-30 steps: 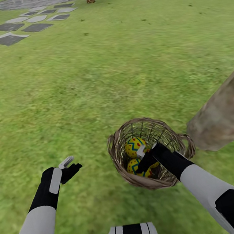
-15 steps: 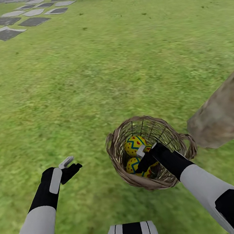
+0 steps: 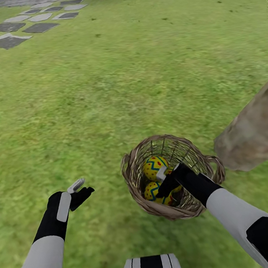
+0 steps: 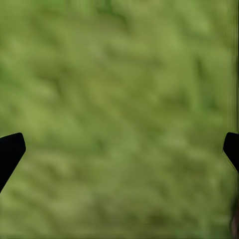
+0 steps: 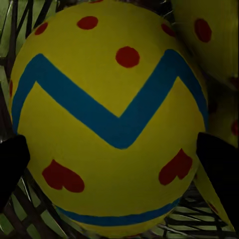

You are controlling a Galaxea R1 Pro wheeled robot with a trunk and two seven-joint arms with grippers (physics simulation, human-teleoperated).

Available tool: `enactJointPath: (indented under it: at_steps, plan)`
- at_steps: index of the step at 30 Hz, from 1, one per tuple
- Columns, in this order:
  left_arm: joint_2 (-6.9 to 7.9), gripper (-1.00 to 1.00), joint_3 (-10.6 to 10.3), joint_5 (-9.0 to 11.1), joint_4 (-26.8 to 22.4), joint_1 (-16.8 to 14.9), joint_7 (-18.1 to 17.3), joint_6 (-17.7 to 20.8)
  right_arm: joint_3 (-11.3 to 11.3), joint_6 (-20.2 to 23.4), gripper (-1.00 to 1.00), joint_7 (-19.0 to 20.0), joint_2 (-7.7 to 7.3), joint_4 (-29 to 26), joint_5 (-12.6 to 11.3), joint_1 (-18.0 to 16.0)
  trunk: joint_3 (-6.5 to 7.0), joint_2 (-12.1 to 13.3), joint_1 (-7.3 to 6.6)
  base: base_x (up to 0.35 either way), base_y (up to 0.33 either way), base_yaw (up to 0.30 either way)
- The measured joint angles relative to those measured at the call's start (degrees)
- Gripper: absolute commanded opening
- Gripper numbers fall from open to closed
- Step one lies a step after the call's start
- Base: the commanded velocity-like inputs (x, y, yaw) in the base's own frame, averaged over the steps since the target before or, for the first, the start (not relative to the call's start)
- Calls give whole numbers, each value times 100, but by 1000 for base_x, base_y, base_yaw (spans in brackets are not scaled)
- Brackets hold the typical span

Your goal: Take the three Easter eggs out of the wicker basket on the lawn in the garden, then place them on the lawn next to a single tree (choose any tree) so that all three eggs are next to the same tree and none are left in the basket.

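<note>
While the right pincer [image 3: 162, 184] clamps an Easter egg [image 5: 109, 119], the left pincer [image 3: 80, 191] gapes over lawn [image 3: 103, 91].

Left hand [image 3: 81, 191] open, right hand [image 3: 162, 184] lowered.

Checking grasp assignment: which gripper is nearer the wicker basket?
Right. The right gripper is inside the wicker basket, fingers either side of an Easter egg. The left gripper hangs over the lawn, apart from the basket.
</note>
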Motion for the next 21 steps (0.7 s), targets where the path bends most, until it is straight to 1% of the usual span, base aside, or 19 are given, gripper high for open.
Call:
enactJointPath:
  at_steps: [4, 12, 21]
  plan:
    - [0, 100, 0, 0, 3, 1, 2, -2, 0, 9, -100, -9, 1, -1, -26, 1, 66, 4, -8, 0, 0, 0]
    - [0, 100, -1, -1, 1, 1, 1, 0, -1, -12, -100, 4, -6, -1, -12, 0, 67, 4, -7, 0, 0, 0]
    - [0, 100, 7, 0, 34, 1, 1, 1, 0, 2, -100, 3, -8, -1, -32, 1, 266, 16, -31, 0, 0, 0]
